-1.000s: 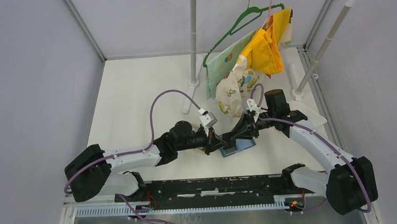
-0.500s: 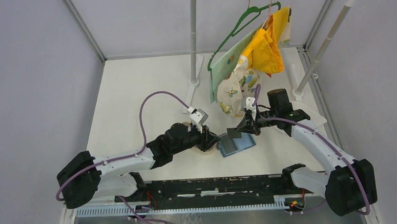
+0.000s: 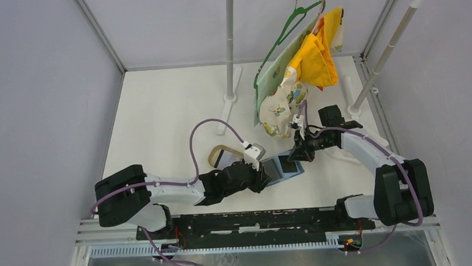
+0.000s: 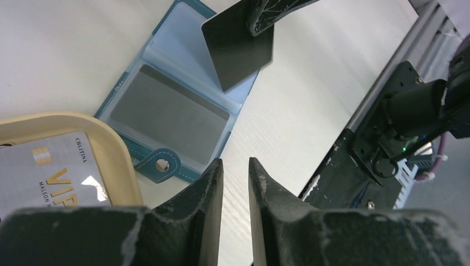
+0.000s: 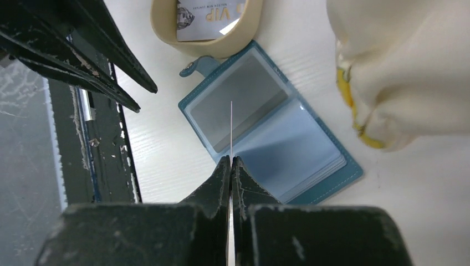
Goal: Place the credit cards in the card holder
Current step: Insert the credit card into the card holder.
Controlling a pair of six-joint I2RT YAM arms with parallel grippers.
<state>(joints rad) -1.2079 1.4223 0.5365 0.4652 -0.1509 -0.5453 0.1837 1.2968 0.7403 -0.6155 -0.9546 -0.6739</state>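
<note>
The teal-blue card holder (image 3: 282, 168) lies open on the table, clear sleeves up, and shows in the left wrist view (image 4: 166, 105) and the right wrist view (image 5: 266, 127). My right gripper (image 3: 292, 157) is shut on a dark credit card (image 4: 238, 47), seen edge-on (image 5: 230, 127), held nearly flat just above the holder's middle. A pale VIP credit card (image 4: 50, 172) lies in the tan oval tray (image 3: 219, 153). My left gripper (image 3: 265, 179) hovers at the holder's near left corner, jaws a narrow gap apart, empty.
The tan tray (image 5: 166, 27) touches the holder's snap-tab end. A clothes rack with hanging cloths (image 3: 280, 100) stands behind the right gripper; a pale cloth (image 5: 399, 66) hangs close by the holder. A black rail (image 3: 256, 220) runs along the near edge.
My left arm moved down and now sits at the holder's near side. My right gripper moved the dark card down over the open holder. The hanging cloths swung.
</note>
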